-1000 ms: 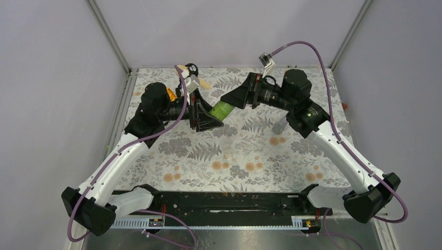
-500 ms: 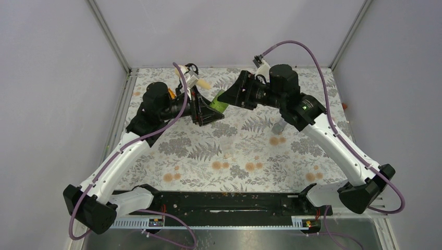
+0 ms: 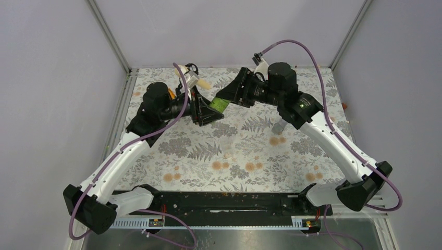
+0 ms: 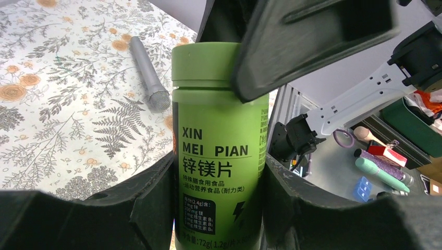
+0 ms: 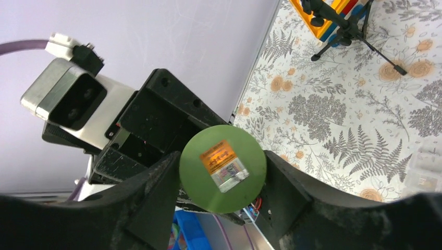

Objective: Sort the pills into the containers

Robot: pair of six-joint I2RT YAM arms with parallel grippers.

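Right, starting at the left gripper (image 4: 218, 169): its two matte black fingers (image 4: 148, 208) press in on either flank of the green bottle (image 4: 219, 120). They are clamped low on the smooth, glossy plastic body with no gap showing, and the label's black lettering, XIN MEI PIAN, faces the wrist camera. At the other end, the right gripper (image 5: 223, 159) is closed in around the screw cap (image 5: 223, 179), a flat round green disc with a small orange-and-silver sticker at its middle, chunky black pads hugging its rim on both sides. So both arms have the one bottle between them, and from above it sits tilted over the far part of the mat (image 3: 234, 151), cap end toward the right arm, base toward the left. Moving outward, the mat is a flat sheet printed with grey ferns and orange blossoms. On it lies a slim grey metal cylinder (image 4: 148, 73) with a mesh-textured end, well apart from the bottle. At the right edge of the right wrist view a pale see-through plastic container (image 5: 427, 166) rests on the mat, its outline faint against the print; what is in it I cannot tell. Off in the corner, a black tripod (image 5: 345, 32) on spindly legs stands beside a block (image 5: 319, 15) in orange, blue and yellow.
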